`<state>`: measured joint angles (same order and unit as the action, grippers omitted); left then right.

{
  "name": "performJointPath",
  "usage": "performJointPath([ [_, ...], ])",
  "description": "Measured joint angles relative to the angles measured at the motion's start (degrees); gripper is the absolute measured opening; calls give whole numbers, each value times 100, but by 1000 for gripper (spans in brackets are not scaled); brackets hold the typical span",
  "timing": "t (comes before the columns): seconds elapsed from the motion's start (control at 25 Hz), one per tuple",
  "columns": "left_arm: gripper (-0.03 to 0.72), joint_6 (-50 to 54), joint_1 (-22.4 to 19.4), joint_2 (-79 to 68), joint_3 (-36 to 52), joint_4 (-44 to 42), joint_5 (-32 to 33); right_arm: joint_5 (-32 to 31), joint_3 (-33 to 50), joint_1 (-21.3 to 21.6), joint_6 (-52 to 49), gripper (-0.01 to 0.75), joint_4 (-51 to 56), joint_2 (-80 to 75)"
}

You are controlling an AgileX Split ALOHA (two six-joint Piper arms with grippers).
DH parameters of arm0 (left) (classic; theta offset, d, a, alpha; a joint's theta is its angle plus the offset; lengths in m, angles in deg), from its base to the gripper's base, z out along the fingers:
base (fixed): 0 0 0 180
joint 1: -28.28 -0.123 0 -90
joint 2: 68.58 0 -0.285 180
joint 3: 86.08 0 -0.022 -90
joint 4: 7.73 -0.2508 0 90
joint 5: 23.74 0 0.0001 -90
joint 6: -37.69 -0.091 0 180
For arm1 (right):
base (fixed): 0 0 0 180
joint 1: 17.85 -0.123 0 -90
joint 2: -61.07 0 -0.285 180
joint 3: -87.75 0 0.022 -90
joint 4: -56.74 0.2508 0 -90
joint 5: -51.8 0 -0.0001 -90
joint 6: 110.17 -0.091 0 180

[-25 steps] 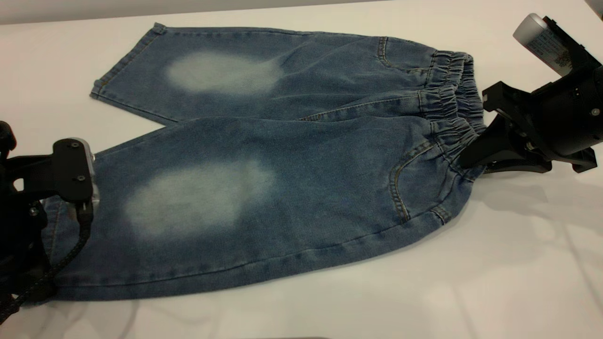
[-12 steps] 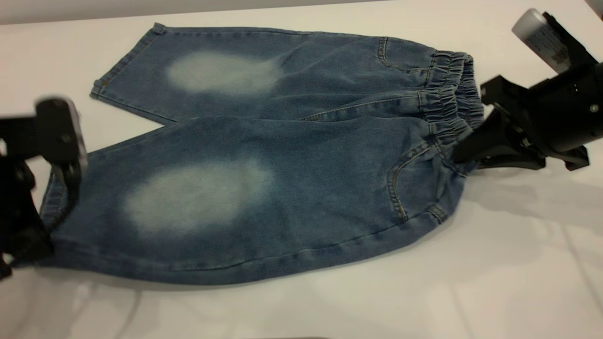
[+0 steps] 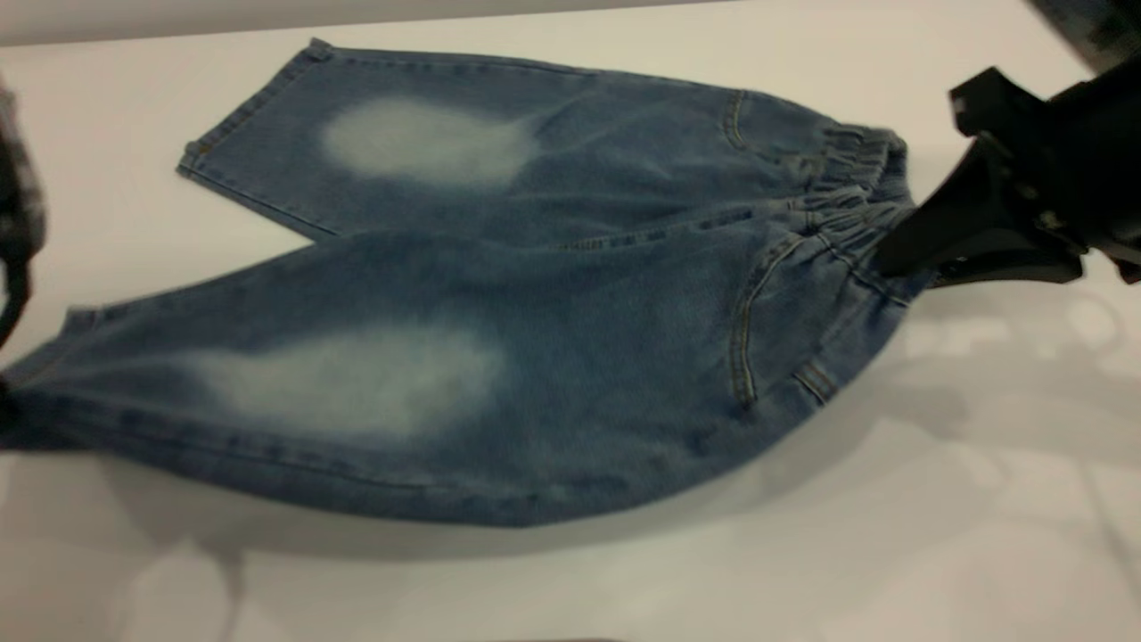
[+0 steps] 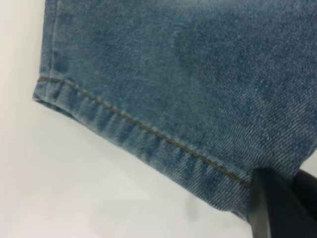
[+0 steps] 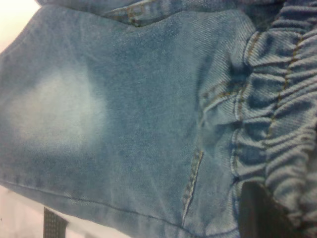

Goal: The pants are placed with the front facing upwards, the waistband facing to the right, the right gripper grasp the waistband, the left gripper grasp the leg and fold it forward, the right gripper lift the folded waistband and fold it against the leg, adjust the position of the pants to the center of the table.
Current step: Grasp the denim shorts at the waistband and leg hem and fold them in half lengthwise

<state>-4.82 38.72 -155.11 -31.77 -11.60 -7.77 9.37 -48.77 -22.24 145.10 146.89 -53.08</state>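
- The pants (image 3: 499, 294) lie front up on the white table (image 3: 891, 535), waistband (image 3: 856, 192) to the exterior view's right, legs to its left.
- The right gripper (image 3: 900, 259) is clamped on the near end of the waistband, lifting that corner off the table.
- The left gripper (image 4: 277, 208) pinches the near leg's hem, one black finger showing at the hem's edge in the left wrist view.
- The near leg hangs raised, shadow beneath; the far leg rests flat.
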Motion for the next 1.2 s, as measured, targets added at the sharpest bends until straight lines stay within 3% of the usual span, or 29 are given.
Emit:
performJointPath([
  [0.2,32,271,0,989,134,-23,320,0,595,0,-241,94,-138,682],
  [0.44,33,944,-137,1307,-5,-501,86,0,646,0,-823,94,-68,1099],
  [0.76,34,1449,-839,88,-1378,-893,-664,-88,567,0,-1705,94,712,1099],
  [1.2,37,1714,-821,-2541,-3840,-893,-1089,-51,-435,0,-3201,94,1270,60],
])
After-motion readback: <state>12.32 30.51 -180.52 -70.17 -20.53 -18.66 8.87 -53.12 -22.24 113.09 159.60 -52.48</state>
